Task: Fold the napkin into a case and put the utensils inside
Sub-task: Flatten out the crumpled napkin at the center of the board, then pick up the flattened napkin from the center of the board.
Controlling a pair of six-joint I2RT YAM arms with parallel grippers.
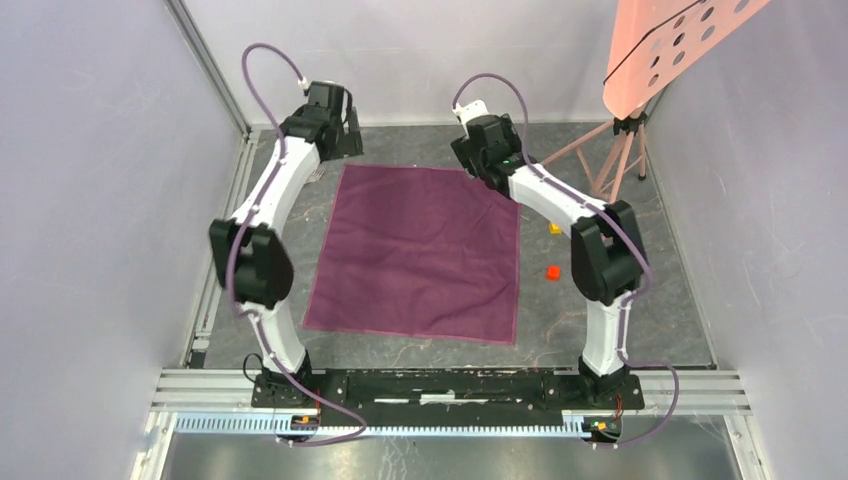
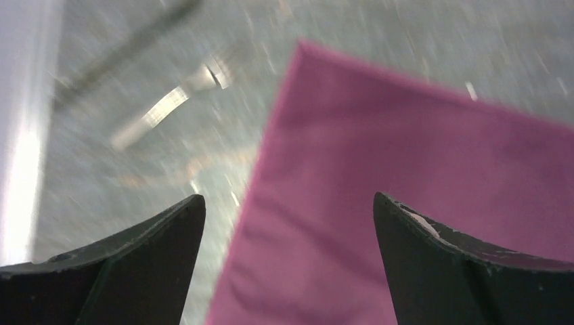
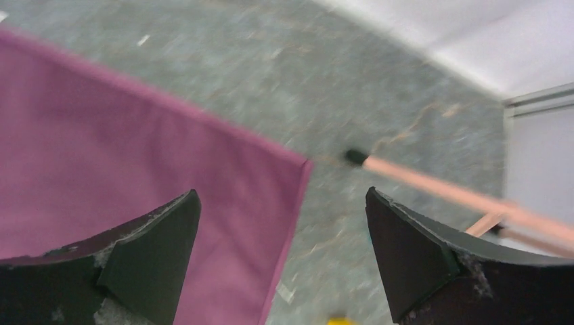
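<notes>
Tabletop point(image 1: 600, 330), grey, fills the middle of the frame; at centre the plum-purple napkin point(image 1: 415, 255) lies flat, unfolded. Thin and limp, it looks best pinched at its upper corners, where the left gripper point(image 2: 288, 203) and right gripper point(image 3: 281, 196) hover, jaws wide, holding nothing.

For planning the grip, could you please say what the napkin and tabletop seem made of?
The napkin looks like thin matte fabric: soft creases, hemmed edge. The tabletop looks hard, grey, stone-veined; real stone or printed laminate is unclear.
</notes>
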